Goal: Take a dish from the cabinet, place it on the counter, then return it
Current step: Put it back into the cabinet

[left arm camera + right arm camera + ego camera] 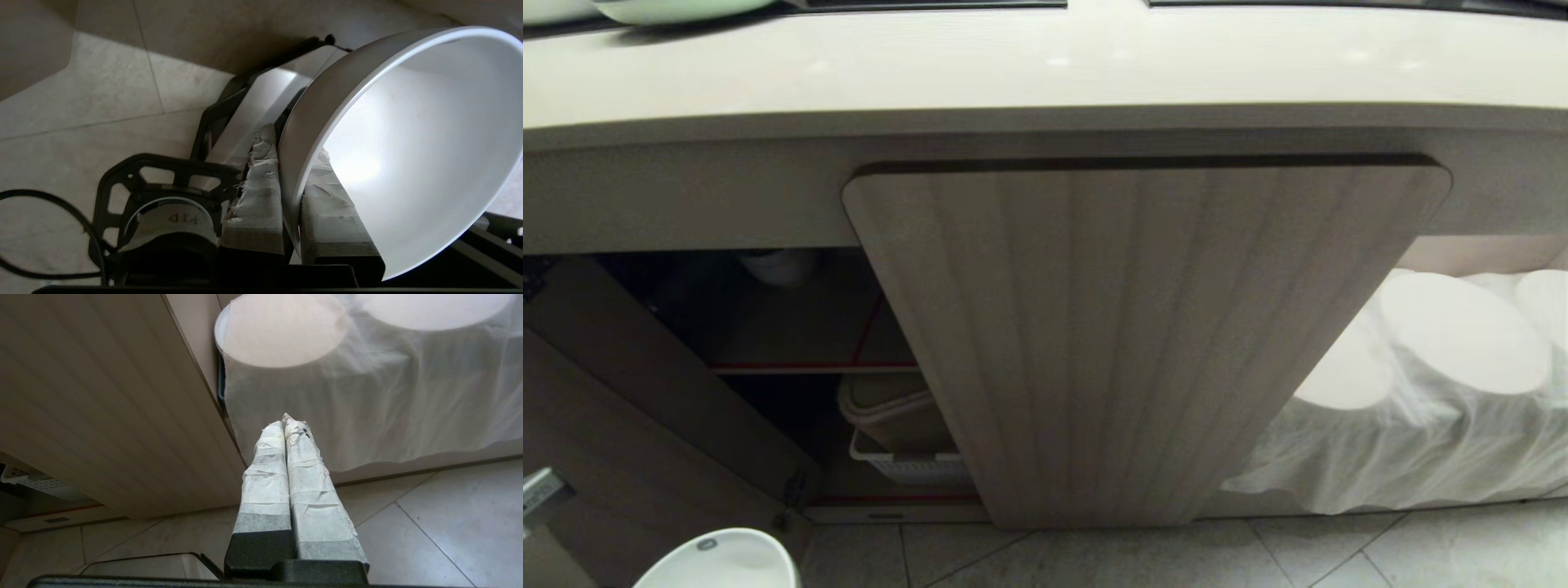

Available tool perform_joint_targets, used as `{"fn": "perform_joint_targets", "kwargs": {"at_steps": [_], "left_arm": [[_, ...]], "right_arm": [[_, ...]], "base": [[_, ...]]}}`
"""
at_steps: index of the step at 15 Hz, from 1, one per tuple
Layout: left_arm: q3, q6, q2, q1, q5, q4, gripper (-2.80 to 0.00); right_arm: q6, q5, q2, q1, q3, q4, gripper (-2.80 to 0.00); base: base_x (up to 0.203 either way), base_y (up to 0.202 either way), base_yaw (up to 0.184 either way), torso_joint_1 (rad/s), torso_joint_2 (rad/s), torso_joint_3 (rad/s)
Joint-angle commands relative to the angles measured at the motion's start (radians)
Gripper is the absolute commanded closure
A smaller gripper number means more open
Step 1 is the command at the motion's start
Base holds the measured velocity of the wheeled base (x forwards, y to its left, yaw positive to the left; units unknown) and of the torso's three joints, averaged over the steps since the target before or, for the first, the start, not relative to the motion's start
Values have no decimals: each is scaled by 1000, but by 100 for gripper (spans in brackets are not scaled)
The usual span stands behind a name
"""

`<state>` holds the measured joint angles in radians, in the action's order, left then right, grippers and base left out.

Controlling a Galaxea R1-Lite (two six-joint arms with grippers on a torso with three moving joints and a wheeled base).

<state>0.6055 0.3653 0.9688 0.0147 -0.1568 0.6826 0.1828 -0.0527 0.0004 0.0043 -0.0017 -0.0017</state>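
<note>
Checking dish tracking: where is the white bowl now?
The white bowl sits low left in the head view, its rim pinched by the left claw, below the open cabinet.

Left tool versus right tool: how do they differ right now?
The left tool is shut on the rim of the white bowl, one finger inside and one outside; the right tool is shut on nothing, its fingers pressed together. The left hangs over floor tile; the right points toward plastic-wrapped stacks beside the cabinet door. Both have tape-wrapped fingers.

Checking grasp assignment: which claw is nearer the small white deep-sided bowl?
Left. The left claw is shut on the small white deep-sided bowl, pinching its rim. The right claw is shut and empty, by the plastic-covered white pots; no bowl there.
</note>
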Motion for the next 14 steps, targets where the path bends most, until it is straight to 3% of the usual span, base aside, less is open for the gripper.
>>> {"fn": "perform_joint_targets", "kwargs": {"at_steps": [1, 6, 14], "left_arm": [[0, 3, 2, 1, -3, 2, 0], [-1, 3, 5, 1, -3, 2, 0], [-1, 3, 10, 2, -6, 2, 0]], "right_arm": [[1, 1, 1, 0, 0, -3, 0], [1, 1, 1, 1, 0, -3, 0], [3, -1, 1, 0, 0, -3, 0]], "base": [[0, 0, 0, -251, 367, 120], [0, 0, 0, -229, 333, 127], [0, 0, 0, -22, 118, 44]]}}
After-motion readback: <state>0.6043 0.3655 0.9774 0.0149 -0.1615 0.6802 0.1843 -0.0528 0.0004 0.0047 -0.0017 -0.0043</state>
